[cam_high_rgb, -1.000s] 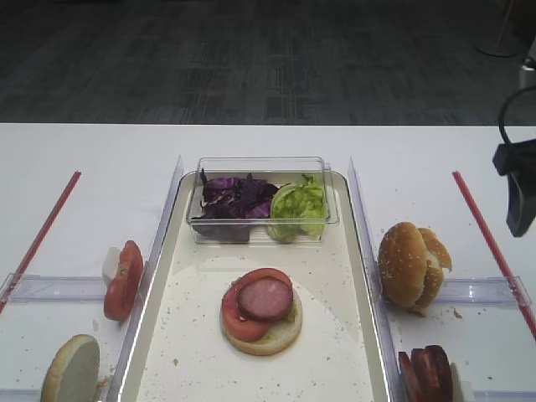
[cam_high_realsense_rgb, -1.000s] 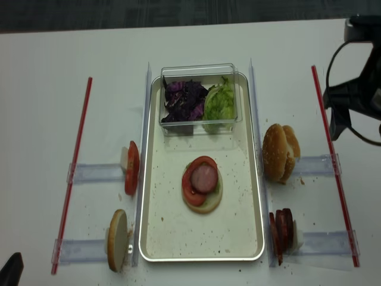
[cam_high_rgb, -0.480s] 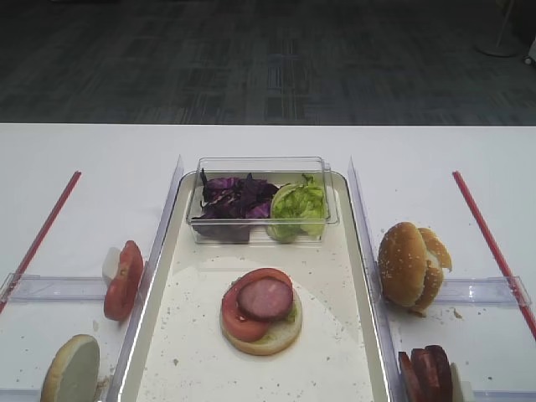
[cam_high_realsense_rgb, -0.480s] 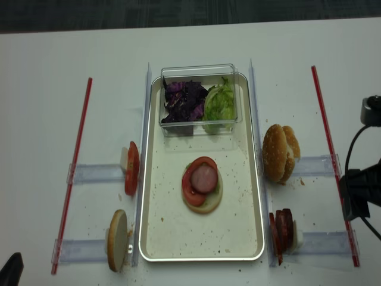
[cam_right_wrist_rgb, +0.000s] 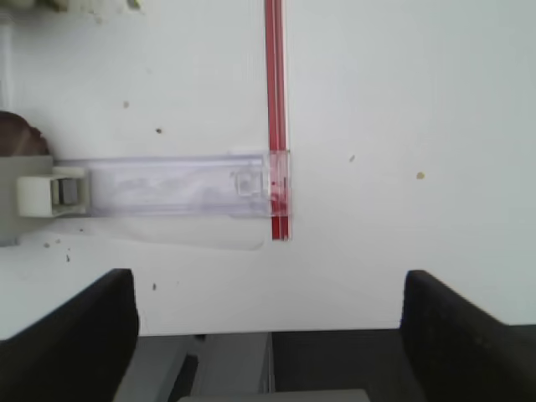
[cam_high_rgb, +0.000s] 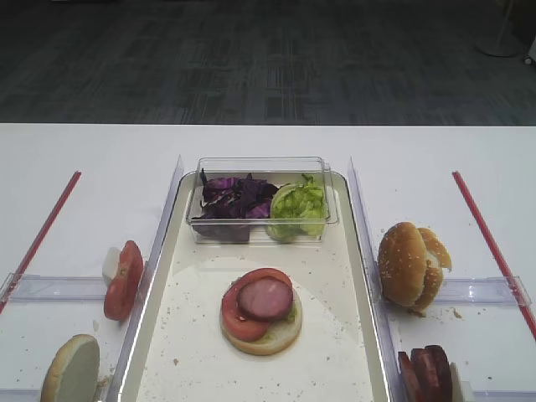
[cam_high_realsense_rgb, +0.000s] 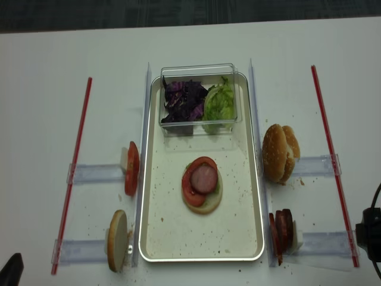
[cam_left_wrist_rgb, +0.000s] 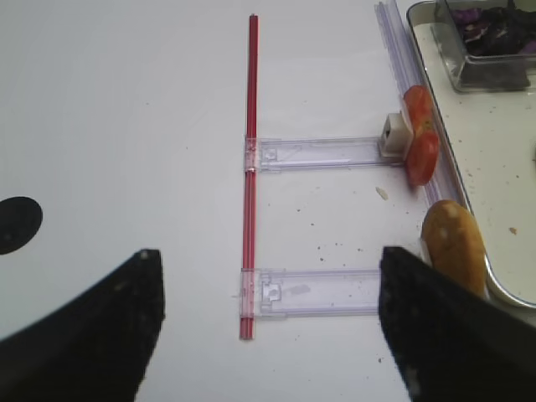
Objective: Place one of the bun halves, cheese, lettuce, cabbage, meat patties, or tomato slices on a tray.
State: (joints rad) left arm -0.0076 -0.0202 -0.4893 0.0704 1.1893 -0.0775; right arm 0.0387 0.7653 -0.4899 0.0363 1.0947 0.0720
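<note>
Tray [cam_high_realsense_rgb: 152, 238] held stacked bun, tomato, patty | right hand [cam_right_wrist_rgb: 268, 335] gaped wide, empty | left hand [cam_left_wrist_rgb: 268, 335] part open, empty

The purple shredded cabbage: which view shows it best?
The exterior high view: the purple shredded cabbage fills the clear plastic box's left side. The realsense view shows it smaller; the left wrist clips it; the right wrist misses it.

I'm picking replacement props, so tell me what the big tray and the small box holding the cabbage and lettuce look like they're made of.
The tray looks like metal: silvery raised rim with a dull shine, and a cream speckled floor, possibly enamel or a coating. The small box looks like clear hard plastic: the purple cabbage and green lettuce show straight through its walls.
</note>
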